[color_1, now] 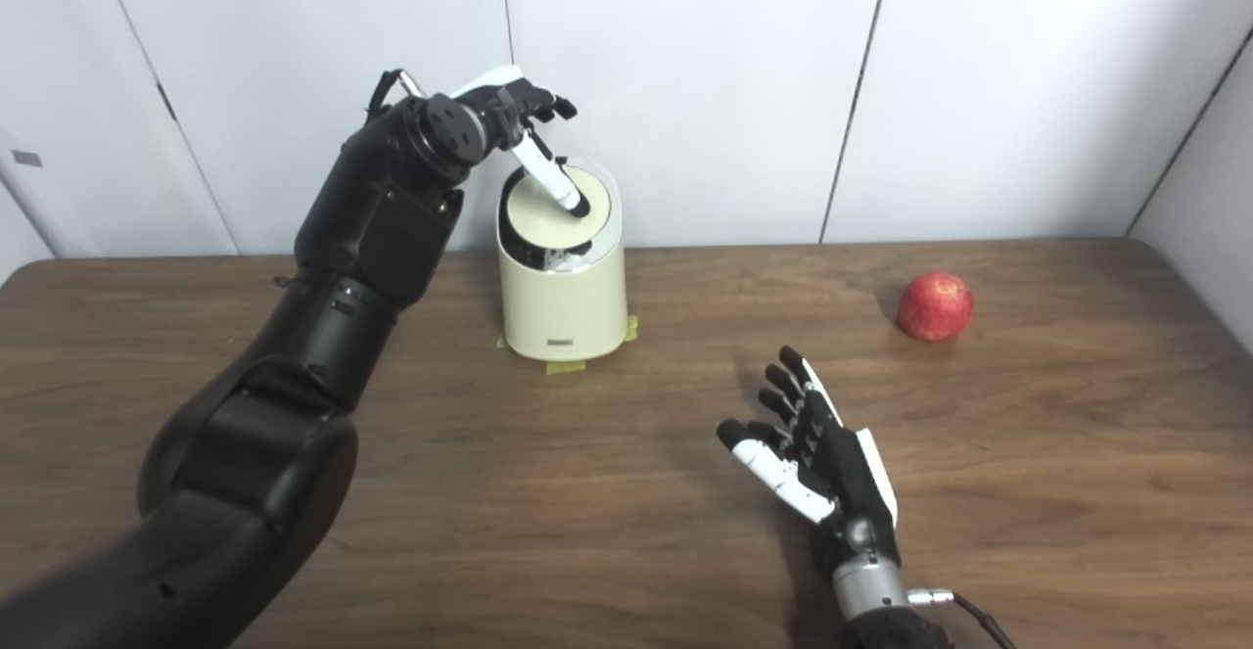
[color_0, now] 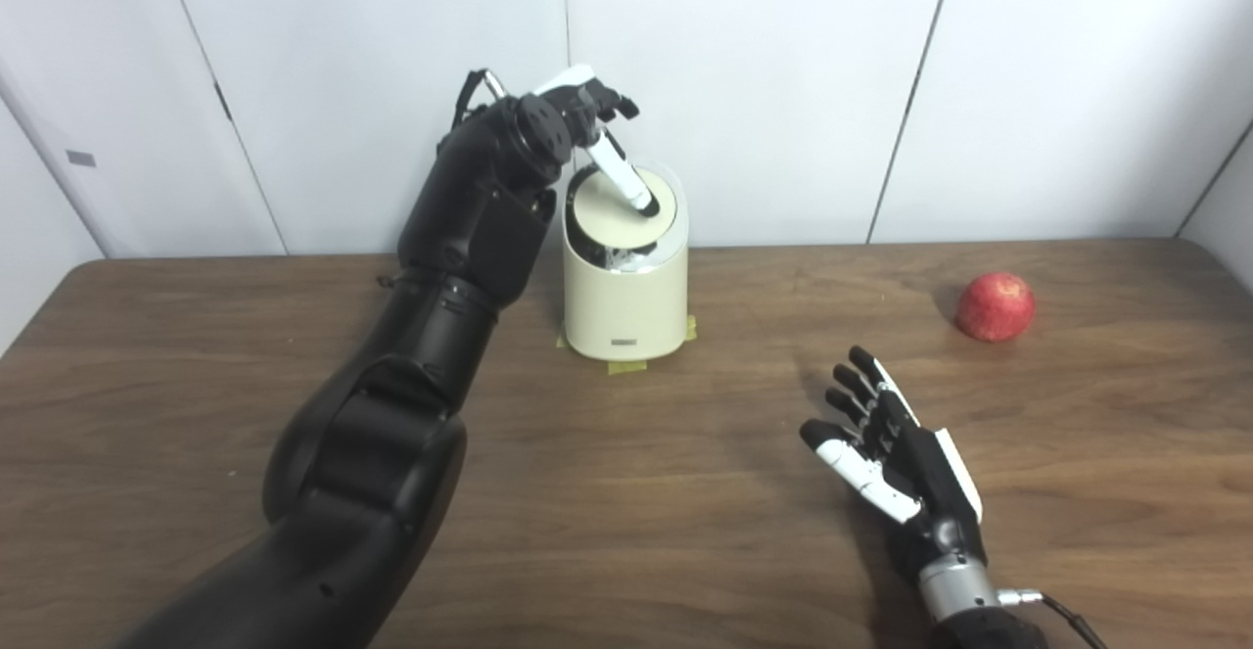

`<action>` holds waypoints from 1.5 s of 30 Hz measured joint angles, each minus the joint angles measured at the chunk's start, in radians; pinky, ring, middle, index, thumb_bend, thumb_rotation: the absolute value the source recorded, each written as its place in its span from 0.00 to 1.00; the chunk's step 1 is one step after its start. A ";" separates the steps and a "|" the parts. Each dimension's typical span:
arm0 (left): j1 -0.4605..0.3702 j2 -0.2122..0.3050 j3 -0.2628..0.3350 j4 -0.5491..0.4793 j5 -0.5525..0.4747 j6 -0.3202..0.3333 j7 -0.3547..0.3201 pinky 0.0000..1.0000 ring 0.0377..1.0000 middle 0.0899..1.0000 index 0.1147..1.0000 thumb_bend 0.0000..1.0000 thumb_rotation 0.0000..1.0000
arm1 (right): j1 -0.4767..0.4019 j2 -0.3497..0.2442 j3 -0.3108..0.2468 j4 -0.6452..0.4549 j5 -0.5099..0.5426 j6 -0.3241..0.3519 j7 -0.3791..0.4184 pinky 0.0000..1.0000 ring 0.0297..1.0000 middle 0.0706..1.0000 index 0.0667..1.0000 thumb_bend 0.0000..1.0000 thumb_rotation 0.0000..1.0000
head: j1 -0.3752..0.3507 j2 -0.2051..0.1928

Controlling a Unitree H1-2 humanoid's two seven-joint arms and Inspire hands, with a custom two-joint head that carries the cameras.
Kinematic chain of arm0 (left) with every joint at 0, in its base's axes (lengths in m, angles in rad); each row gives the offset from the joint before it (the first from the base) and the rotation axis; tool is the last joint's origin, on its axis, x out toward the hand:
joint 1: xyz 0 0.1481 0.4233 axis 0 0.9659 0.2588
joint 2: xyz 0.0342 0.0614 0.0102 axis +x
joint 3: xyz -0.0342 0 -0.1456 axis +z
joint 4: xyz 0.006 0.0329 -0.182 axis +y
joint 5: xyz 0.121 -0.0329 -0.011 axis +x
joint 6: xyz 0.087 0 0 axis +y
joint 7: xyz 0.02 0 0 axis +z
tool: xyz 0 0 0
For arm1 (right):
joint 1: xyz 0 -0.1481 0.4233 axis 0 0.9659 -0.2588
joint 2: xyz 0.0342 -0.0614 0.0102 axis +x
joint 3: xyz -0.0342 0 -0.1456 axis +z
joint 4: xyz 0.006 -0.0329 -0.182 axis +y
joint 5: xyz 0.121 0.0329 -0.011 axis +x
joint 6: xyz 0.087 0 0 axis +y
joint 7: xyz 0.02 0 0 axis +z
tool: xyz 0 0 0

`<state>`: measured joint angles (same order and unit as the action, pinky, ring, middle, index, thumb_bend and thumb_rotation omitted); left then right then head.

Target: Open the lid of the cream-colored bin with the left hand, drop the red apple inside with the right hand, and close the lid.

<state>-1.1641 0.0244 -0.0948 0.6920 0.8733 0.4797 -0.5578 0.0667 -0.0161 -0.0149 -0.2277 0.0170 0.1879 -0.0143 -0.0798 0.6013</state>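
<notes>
Wooden table (color_0: 626,492), round red apple (color_0: 995,306)

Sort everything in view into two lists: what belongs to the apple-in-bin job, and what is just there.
Job:
bin, cream, standing on the table
lid, left hand pressing a finger on it
apple, red, on the table to the right
right hand, open, empty, short of the apple

Just there:
tape under the bin
table
</notes>
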 measured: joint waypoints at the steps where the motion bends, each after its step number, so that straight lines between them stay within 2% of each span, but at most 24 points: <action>1: -0.003 0.003 -0.003 0.000 0.000 0.000 0.000 0.91 0.95 0.95 0.90 0.91 0.00 | 0.002 0.000 0.000 -0.006 0.001 0.001 0.000 0.79 0.90 0.92 0.93 0.59 0.38 | 0.002 0.002; 8: -0.022 0.015 -0.013 -0.001 0.012 0.000 0.003 0.87 0.92 0.92 0.88 0.90 0.00 | 0.002 -0.001 -0.002 -0.009 0.013 0.002 0.003 0.79 0.90 0.92 0.93 0.58 0.37 | 0.008 0.003; 10: -0.023 0.016 -0.025 -0.001 0.013 0.000 0.005 0.83 0.90 0.90 0.87 0.90 0.00 | 0.002 -0.001 -0.002 -0.009 0.015 0.002 0.003 0.79 0.90 0.92 0.94 0.58 0.37 | 0.009 0.003; 15: -0.024 0.022 -0.049 -0.001 0.014 0.000 0.010 0.81 0.89 0.90 0.86 0.89 0.00 | 0.002 -0.001 -0.003 -0.009 0.019 0.002 0.006 0.80 0.91 0.93 0.94 0.58 0.36 | 0.012 0.003; 20: -0.024 0.037 -0.079 -0.001 0.013 0.000 0.012 0.69 0.82 0.85 0.87 0.90 0.00 | 0.002 -0.001 -0.003 -0.009 0.019 0.002 0.007 0.79 0.90 0.93 0.93 0.59 0.37 | 0.011 0.008; 27: -0.024 0.045 -0.103 0.000 -0.008 0.000 0.038 0.64 0.79 0.81 0.86 0.90 0.00 | 0.002 -0.002 -0.003 -0.012 0.019 0.005 0.007 0.78 0.90 0.92 0.93 0.58 0.36 | 0.008 0.009; 29: -0.024 0.045 -0.115 0.001 -0.009 0.000 0.041 0.60 0.75 0.79 0.86 0.90 0.00 | 0.002 -0.002 -0.003 -0.012 0.019 0.005 0.007 0.78 0.90 0.92 0.93 0.59 0.36 | 0.008 0.011; 32: -0.024 0.045 -0.139 0.001 -0.010 0.000 0.042 0.64 0.78 0.80 0.86 0.90 0.00 | 0.003 -0.001 -0.002 -0.013 0.019 0.005 0.007 0.78 0.89 0.92 0.93 0.58 0.35 | 0.006 0.012; 36: -0.024 0.045 -0.138 0.002 -0.010 0.000 0.037 0.71 0.82 0.83 0.87 0.89 0.00 | 0.003 -0.001 -0.003 -0.014 0.020 0.005 0.008 0.78 0.89 0.92 0.93 0.58 0.35 | 0.003 0.014; 40: -0.024 0.047 -0.156 0.006 -0.010 0.000 0.037 0.65 0.78 0.79 0.85 0.91 0.00 | 0.003 -0.001 -0.001 -0.018 0.019 0.006 0.008 0.78 0.89 0.91 0.93 0.59 0.35 | 0.000 0.018; 44: -0.024 0.047 -0.163 0.014 -0.014 0.000 0.037 0.69 0.80 0.81 0.85 0.89 0.00 | 0.003 -0.001 -0.002 -0.019 0.020 0.006 0.008 0.78 0.90 0.92 0.93 0.59 0.35 | 0.000 0.020; 45: -0.024 0.047 -0.163 0.018 -0.016 0.000 0.037 0.66 0.77 0.79 0.85 0.89 0.00 | 0.003 -0.001 -0.002 -0.019 0.019 0.006 0.008 0.78 0.90 0.92 0.93 0.59 0.35 | -0.002 0.021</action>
<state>-1.1878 0.0713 -0.2580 0.7095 0.8573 0.4796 -0.5206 0.0695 -0.0174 -0.0165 -0.2469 0.0365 0.1943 -0.0065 -0.0813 0.6228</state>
